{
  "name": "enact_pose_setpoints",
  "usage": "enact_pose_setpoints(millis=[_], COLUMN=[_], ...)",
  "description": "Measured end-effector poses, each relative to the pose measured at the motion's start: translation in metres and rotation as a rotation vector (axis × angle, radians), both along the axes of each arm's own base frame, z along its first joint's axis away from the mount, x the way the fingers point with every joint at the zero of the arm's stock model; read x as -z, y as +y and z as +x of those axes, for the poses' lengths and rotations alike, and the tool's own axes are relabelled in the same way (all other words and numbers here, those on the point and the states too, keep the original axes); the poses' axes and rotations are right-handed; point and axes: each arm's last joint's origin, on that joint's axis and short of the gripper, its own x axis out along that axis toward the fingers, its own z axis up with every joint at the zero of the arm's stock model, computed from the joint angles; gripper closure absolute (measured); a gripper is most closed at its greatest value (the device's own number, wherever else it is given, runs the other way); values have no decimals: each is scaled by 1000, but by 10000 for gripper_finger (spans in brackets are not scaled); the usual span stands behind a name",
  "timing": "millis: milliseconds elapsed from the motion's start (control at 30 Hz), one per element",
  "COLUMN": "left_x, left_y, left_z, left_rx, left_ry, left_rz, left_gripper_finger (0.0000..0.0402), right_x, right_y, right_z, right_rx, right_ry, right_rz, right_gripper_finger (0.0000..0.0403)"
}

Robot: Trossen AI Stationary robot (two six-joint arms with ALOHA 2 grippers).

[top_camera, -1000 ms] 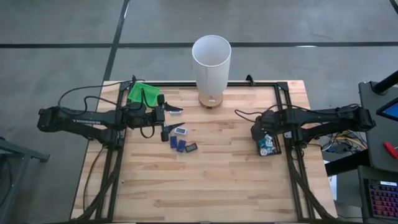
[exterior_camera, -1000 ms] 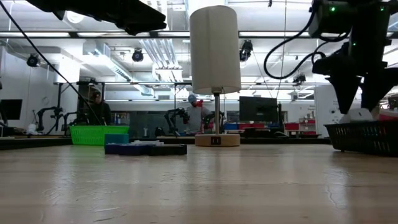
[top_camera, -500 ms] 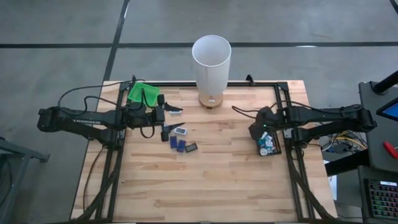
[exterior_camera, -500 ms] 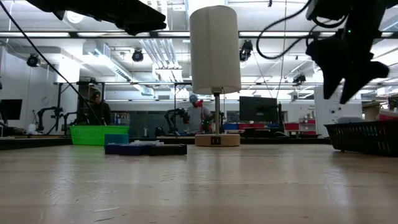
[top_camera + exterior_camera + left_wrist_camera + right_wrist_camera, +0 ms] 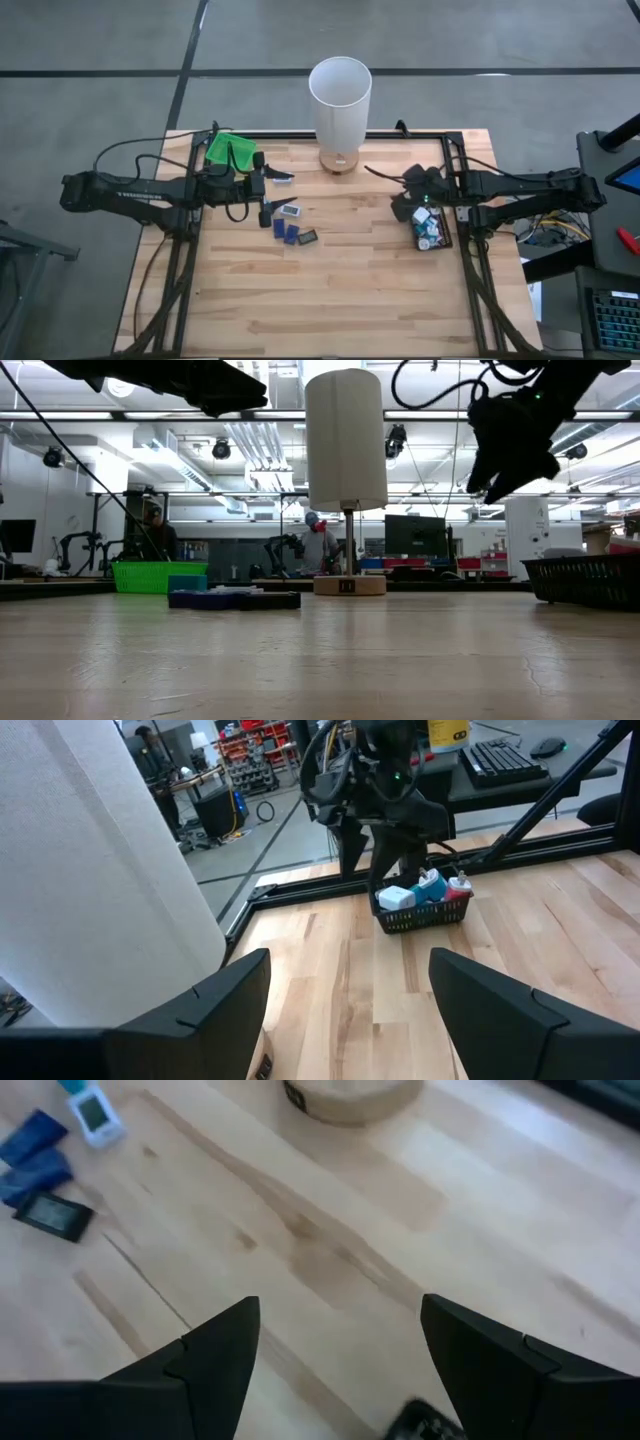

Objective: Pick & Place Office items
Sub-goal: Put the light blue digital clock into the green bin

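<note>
two dark arms reach in over a wooden table (image 5: 340, 280) from its nine and three o'clock sides. the left arm lies level across the nine o'clock edge, its left gripper (image 5: 264, 190) hanging above the boards just beside the loose office items, fingers spread with nothing between them. the right arm stretches in from three o'clock, its right gripper (image 5: 404, 205) raised off the table at the inner edge of the black tray (image 5: 447, 240); its two fingers (image 5: 215, 1355) stand parted over bare wood and carry nothing.

a tall white cylinder (image 5: 340, 100) on a round wooden base stands at twelve o'clock, near the far edge. the green tray (image 5: 228, 150) sits at about ten o'clock, by the left arm's wrist. the black tray rests hard against the three o'clock edge, and a handful of small pieces in white, teal and red (image 5: 425, 890) fill it; their number cannot be told.

the whole six o'clock half of the table is open board, as is the stretch between the two grippers.

left of centre lies a tight cluster of office items (image 5: 292, 228): one white piece with a teal tip, two dark blue rectangles and one black rectangle, close together. another small white piece (image 5: 283, 179) lies at about eleven o'clock beside the left gripper.
</note>
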Motion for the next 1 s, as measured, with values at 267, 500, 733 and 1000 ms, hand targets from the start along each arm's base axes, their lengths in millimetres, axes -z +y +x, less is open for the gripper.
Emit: enact_pose_setpoints(millis=[267, 500, 733, 1000], left_x=[0, 0, 0, 0], left_y=[0, 0, 0, 0], left_z=[0, 0, 0, 0], left_rx=[0, 0, 0, 0], left_ry=[0, 0, 0, 1], left_rz=[0, 0, 0, 0], left_gripper_finger=[120, 120, 120, 120], right_x=[-10, -21, -22, -8], right_y=[-3, -13, -19, -27], right_z=[13, 18, 26, 26], right_rx=[-95, -155, -263, -354], right_ry=[-146, -261, -376, -495], right_rz=[-171, -299, -378, -464], right_gripper_finger=[139, 140, 140, 140])
